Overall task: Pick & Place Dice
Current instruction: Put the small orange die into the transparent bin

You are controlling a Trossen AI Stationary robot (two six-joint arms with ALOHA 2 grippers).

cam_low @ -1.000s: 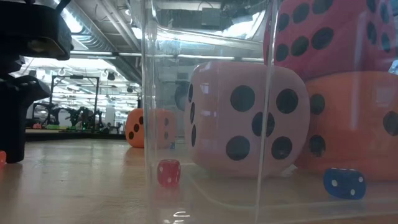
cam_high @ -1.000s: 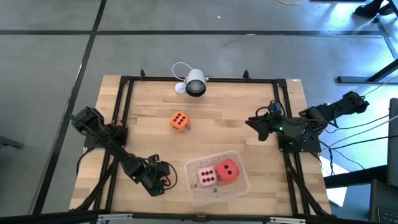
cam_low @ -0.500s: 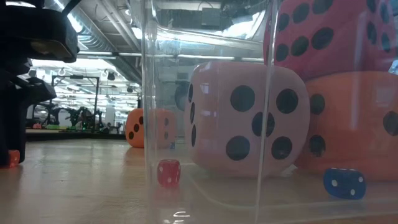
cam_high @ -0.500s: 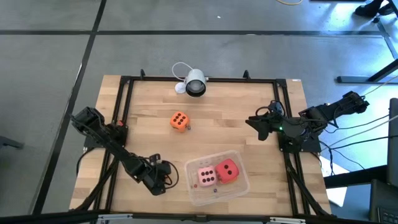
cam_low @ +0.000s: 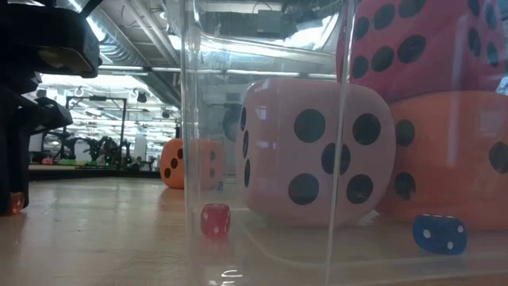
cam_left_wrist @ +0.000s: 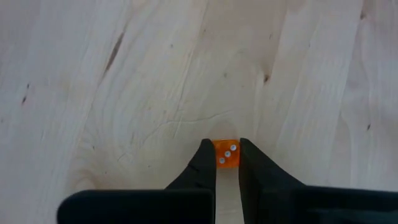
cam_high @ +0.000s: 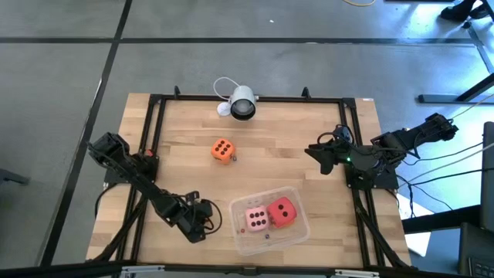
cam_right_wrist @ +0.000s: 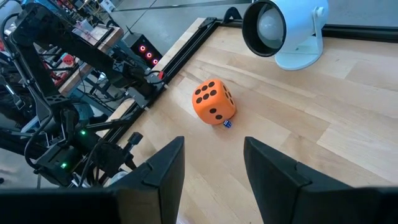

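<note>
now my left claw (cam_left_wrist: 226, 163) is low at the lower left of the high view, pinched on a tiny orange die (cam_left_wrist: 226, 154) on the surface (cam_high: 293, 158). my right claw (cam_right_wrist: 211, 165), half open, waits mid right. only the low view shows a small red die (cam_low: 215, 220) in the tub (cam_high: 299, 225).

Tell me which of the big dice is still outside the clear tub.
The orange die alone on the bare wood near the white lamp; the pink die and red die sit inside the tub.
</note>
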